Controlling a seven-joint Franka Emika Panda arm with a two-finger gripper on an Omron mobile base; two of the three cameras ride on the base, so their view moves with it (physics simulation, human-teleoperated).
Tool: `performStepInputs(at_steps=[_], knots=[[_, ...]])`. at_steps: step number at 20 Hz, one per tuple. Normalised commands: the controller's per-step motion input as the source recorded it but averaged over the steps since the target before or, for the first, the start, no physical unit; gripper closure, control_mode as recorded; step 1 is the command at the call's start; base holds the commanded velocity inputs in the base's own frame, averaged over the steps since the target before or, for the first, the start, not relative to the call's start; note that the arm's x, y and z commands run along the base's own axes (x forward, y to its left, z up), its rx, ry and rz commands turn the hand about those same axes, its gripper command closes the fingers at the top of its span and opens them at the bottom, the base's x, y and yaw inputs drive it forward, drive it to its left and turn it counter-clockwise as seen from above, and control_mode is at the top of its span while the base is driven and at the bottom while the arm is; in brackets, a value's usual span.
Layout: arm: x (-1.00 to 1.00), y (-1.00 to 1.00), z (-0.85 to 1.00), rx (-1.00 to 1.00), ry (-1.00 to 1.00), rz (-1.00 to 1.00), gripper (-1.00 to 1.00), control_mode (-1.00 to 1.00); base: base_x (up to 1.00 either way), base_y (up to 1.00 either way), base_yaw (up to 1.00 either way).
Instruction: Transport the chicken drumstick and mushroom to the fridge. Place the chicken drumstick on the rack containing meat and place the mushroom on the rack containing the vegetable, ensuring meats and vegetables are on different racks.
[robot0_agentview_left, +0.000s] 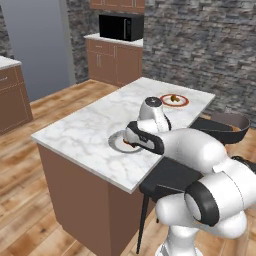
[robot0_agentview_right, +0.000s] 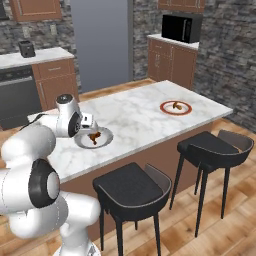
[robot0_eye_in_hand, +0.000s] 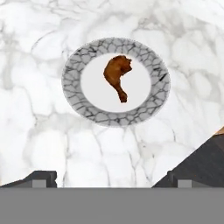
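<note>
Gripper: you are looking at the arm's two-finger gripper (robot0_eye_in_hand: 112, 179) hanging wide open above the plate, holding nothing.
Drumstick: the small orange-brown chicken drumstick (robot0_eye_in_hand: 117, 76) is lying on the round white plate with the grey cracked rim (robot0_eye_in_hand: 72, 83).
Mushroom: the small brown mushroom (robot0_agentview_left: 173, 98) is sitting on the red-rimmed plate (robot0_agentview_left: 174, 104), well apart.
Counter: both plates are resting on the white marble island top (robot0_agentview_right: 135, 115).

A marble table (robot0_agentview_right: 135, 117) stands on the wood floor (robot0_agentview_left: 30, 200). Two dark stools (robot0_agentview_right: 132, 190) sit at 5 o'clock in the right base view. Stone walls (robot0_agentview_left: 200, 45), brown cabinets (robot0_agentview_left: 115, 60) and a black microwave (robot0_agentview_left: 120, 26) lie at 12 o'clock.
</note>
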Motion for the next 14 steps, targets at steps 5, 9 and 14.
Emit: performStepInputs(at_steps=[5, 9, 14], knots=[[0.41, 0.00, -0.29, 0.00, 0.06, 0.00, -1.00, -1.00, 0.00, 0.00, 0.00], [0.45, 0.01, -0.37, 0.00, 0.03, 0.00, -1.00, -1.00, 0.00, 0.00, 0.00], [0.45, 0.01, -0.38, 0.00, 0.01, 0.01, -1.00, -1.00, 0.00, 0.00, 0.00]])
